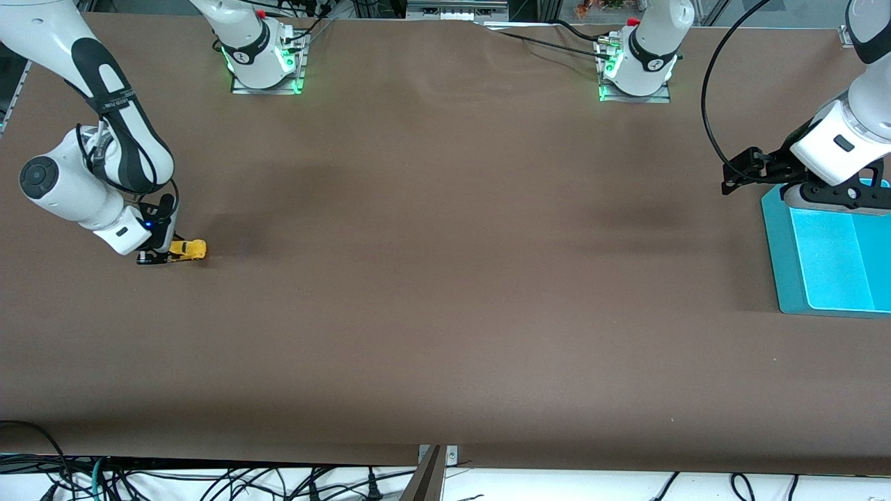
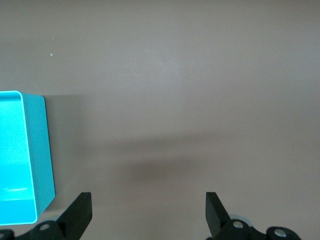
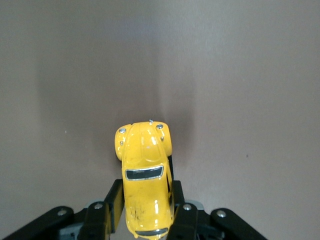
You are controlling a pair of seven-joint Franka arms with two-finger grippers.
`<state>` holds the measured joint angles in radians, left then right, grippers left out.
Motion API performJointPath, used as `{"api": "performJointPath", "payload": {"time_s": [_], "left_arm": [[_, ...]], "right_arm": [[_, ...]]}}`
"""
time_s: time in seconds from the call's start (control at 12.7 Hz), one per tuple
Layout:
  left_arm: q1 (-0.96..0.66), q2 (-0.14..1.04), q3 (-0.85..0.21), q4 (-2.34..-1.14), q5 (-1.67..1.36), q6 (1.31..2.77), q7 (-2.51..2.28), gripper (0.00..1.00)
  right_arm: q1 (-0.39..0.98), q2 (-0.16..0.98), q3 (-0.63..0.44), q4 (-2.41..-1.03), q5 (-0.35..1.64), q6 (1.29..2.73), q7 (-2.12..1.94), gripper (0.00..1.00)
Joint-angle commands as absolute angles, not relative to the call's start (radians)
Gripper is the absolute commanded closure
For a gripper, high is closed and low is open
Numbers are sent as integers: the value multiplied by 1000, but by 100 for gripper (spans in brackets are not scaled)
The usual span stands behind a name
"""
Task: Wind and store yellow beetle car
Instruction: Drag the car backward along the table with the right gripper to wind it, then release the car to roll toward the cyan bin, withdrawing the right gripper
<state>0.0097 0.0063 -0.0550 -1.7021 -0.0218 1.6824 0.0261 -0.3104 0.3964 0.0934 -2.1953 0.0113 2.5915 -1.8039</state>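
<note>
The yellow beetle car (image 1: 189, 249) sits on the brown table at the right arm's end. My right gripper (image 1: 167, 255) is down at the table, opening around the car's rear half. In the right wrist view the car (image 3: 144, 170) is between the two fingers (image 3: 114, 200), its nose pointing away from the gripper. My left gripper (image 1: 739, 172) hangs open and empty at the left arm's end, by the teal bin's edge; in the left wrist view its fingertips (image 2: 80, 212) stand wide apart over bare table.
A teal bin (image 1: 783, 264) stands at the left arm's end of the table; it also shows in the left wrist view (image 2: 42, 150). The two arm bases (image 1: 264, 59) stand along the table's far edge. Cables lie below the table's near edge.
</note>
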Motion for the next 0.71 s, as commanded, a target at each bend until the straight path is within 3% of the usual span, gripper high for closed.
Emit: {"api": "performJointPath", "payload": {"time_s": [0.0,0.63], "left_arm": [[0,15,-52,-1675,-3,1660,23,0],[0,15,-51,-1675,-3,1660,25,0]], "right_arm": [[-313,388,133,-2131,23,2473,-1752,0],[-310,200,222,-1924,-12,2119,-1535,0]]}}
